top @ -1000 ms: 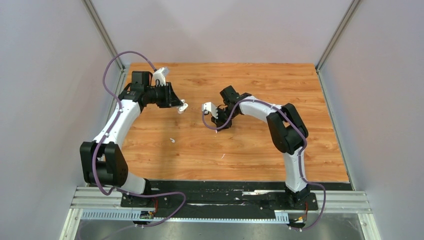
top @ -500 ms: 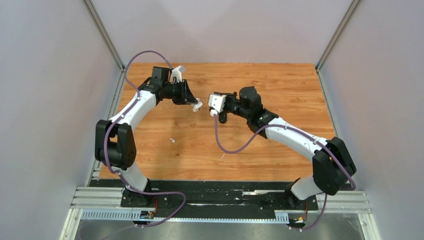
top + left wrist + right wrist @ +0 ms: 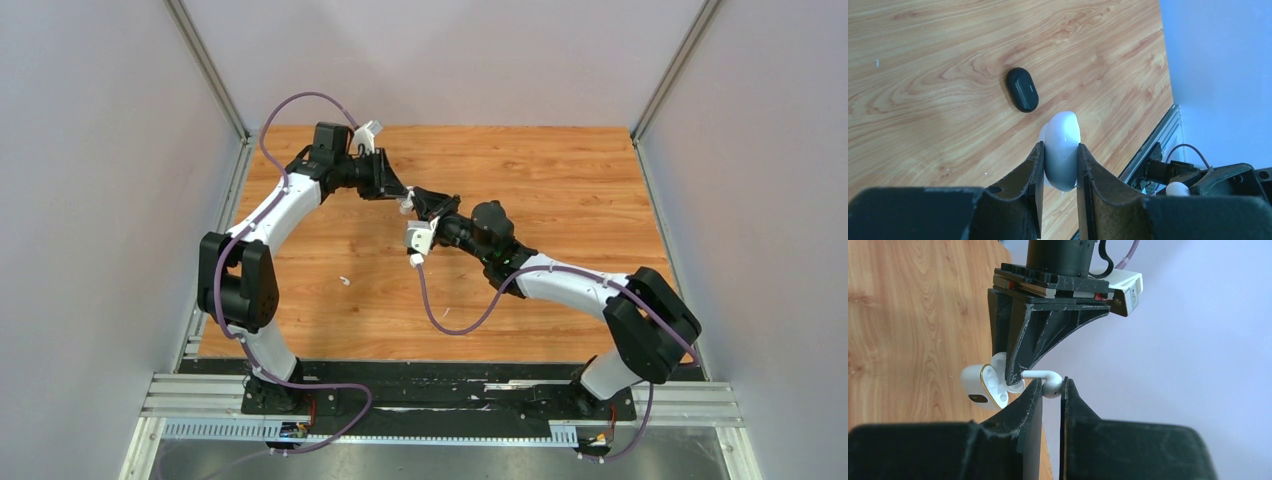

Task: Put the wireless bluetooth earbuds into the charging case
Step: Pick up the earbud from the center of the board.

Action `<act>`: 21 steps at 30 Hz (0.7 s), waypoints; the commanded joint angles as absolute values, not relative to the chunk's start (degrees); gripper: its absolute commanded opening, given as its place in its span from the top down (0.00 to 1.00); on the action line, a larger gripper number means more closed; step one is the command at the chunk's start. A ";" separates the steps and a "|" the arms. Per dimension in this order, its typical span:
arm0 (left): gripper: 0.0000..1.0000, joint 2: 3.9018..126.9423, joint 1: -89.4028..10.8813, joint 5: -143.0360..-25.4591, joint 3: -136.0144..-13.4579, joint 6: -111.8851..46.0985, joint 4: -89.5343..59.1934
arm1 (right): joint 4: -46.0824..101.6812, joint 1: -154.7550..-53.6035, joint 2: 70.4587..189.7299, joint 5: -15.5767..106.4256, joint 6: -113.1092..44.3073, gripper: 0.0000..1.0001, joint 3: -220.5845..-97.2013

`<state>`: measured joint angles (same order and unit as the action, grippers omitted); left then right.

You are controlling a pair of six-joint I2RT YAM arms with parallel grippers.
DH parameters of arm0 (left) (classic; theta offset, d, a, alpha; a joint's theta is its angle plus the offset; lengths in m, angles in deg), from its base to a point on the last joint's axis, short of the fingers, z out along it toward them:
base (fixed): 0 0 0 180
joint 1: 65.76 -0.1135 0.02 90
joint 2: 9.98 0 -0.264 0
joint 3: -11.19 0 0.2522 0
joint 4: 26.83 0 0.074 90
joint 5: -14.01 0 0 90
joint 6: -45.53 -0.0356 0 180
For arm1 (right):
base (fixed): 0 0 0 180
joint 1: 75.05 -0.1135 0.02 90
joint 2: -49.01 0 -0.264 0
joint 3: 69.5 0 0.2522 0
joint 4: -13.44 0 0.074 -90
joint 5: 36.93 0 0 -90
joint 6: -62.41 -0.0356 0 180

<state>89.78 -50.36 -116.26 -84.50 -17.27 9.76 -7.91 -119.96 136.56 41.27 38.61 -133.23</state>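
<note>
My left gripper (image 3: 1060, 152) is shut on the white charging case (image 3: 1063, 131), held in the air above the table. In the right wrist view the case (image 3: 979, 385) is open, its gold-rimmed lid swung back, with the left fingers (image 3: 1015, 360) clamped on it. My right gripper (image 3: 1052, 386) is shut on a white earbud (image 3: 1052, 388) whose stem points at the case opening, just beside it. From above, both grippers (image 3: 402, 197) (image 3: 420, 204) meet tip to tip over the back middle of the table. Another white earbud (image 3: 344, 281) lies loose on the wood.
A shut black oval case (image 3: 1022, 89) lies on the wooden table (image 3: 560, 180) below the left gripper. Grey walls close in the left, right and back sides. The right arm's purple cable (image 3: 440, 310) sags over the middle of the table.
Both arms swung inward and towards the back. The grippers, apart a second ago, now meet tip to tip, the earbud next to the open case. Neither grip changed.
</note>
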 commanded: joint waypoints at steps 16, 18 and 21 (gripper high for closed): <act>1.00 85.82 -49.70 -122.19 -82.67 -16.18 4.16 | -12.27 -119.94 141.33 41.73 45.87 1.00 -133.61; 1.00 85.82 -49.64 -123.05 -82.64 -16.10 3.57 | -12.26 -119.96 141.54 42.13 45.89 1.00 -133.69; 1.00 85.88 -49.69 -124.02 -82.55 -15.86 2.85 | -12.08 -119.96 141.64 42.08 46.27 1.00 -133.54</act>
